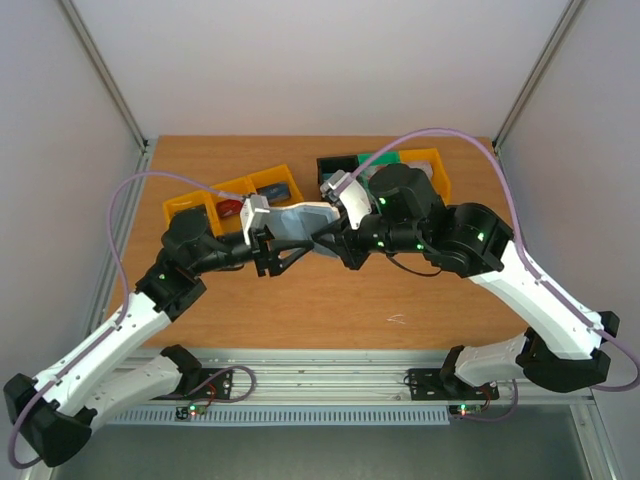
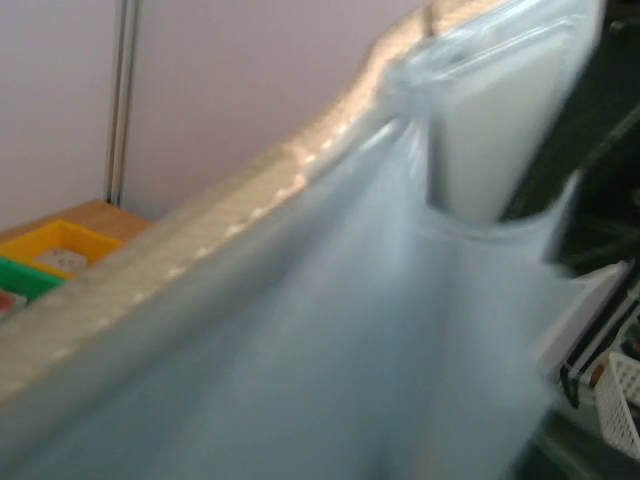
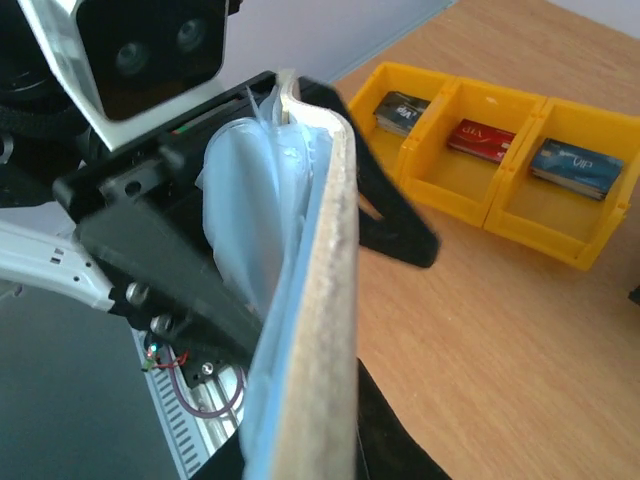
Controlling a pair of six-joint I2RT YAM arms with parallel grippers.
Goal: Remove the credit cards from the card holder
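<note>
**Fig.** Card holder (image 1: 300, 222) held in the air over the middle of the bench (image 1: 300, 310), between the two arms. The right fingers (image 1: 338, 245) are closed on one end of it and carry it. The left fingers (image 3: 395, 218) are spread wide to either side of the other end and grip nothing.

One holder is seen. In its clear pocket one pale card (image 2: 500, 130) is shown by the left wrist view; whether more lie behind it cannot be told. Three yellow bins (image 3: 450, 185) stand side by side near the far-left corner, and one card is laid in each — dark, red and blue, three cards (image 3: 482, 140) in all. Further bins toward the far-right corner are largely hidden by the right arm and are not counted.

The holder is judged light, thin and limp. Its panels bow, so it is best pinched at a stiff hem or at the fold. The pocket film looks slick. A card is judged stiff, thin and smooth. It should be taken by its exposed short edge, pinched across both faces, and drawn straight along the pocket — lest the soft panel be dragged with it.
</note>
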